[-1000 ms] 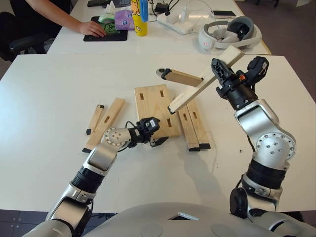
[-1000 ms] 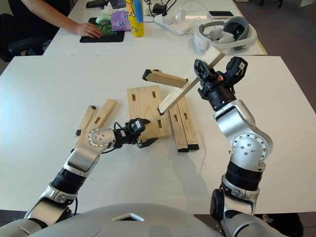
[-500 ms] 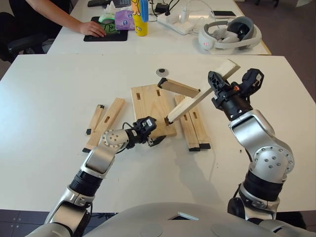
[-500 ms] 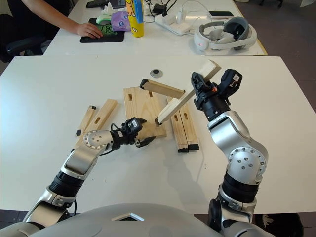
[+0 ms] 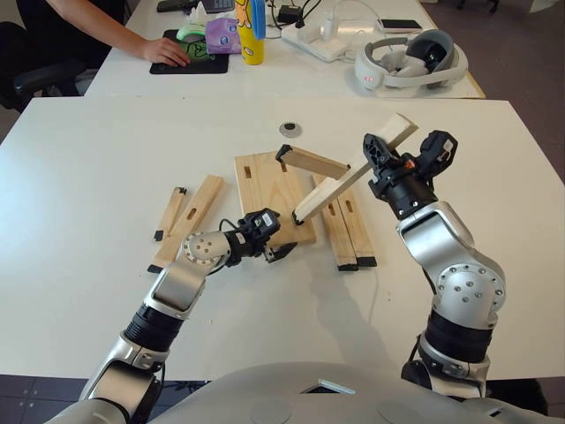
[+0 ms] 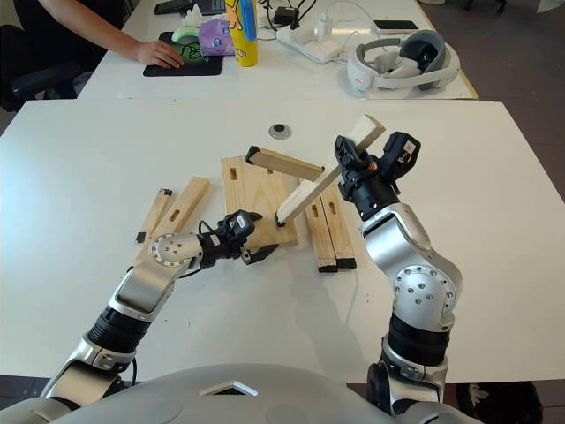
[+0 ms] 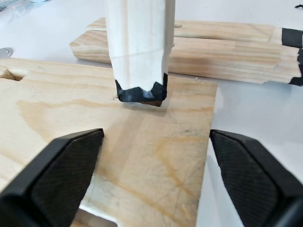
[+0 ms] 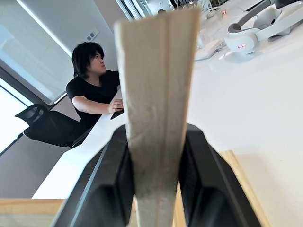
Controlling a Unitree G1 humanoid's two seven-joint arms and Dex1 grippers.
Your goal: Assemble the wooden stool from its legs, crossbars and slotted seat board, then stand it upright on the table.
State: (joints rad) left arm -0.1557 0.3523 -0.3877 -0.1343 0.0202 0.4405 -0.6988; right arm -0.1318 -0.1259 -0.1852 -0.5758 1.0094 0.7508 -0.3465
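One leg (image 5: 340, 181) lowered to seat board (image 5: 265, 181) | right hand (image 5: 378, 157) clenched on it | left hand (image 5: 278, 251) released

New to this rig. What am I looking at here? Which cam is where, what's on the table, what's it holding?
A humanoid robot with two arms, each ending in a two-finger gripper. The two wide pictures come from a stereo camera on its head, looking down over the table; both show one scene. The two close-ups come from wrist cameras. On the table lie a slotted seat board, a pair of bars at its right and two loose pieces at its left. The right gripper is shut on a leg, tilted, its black-tipped end down on the board. A crossbar meets the leg partway up, seemingly joined. The left gripper is open at the board's near edge.
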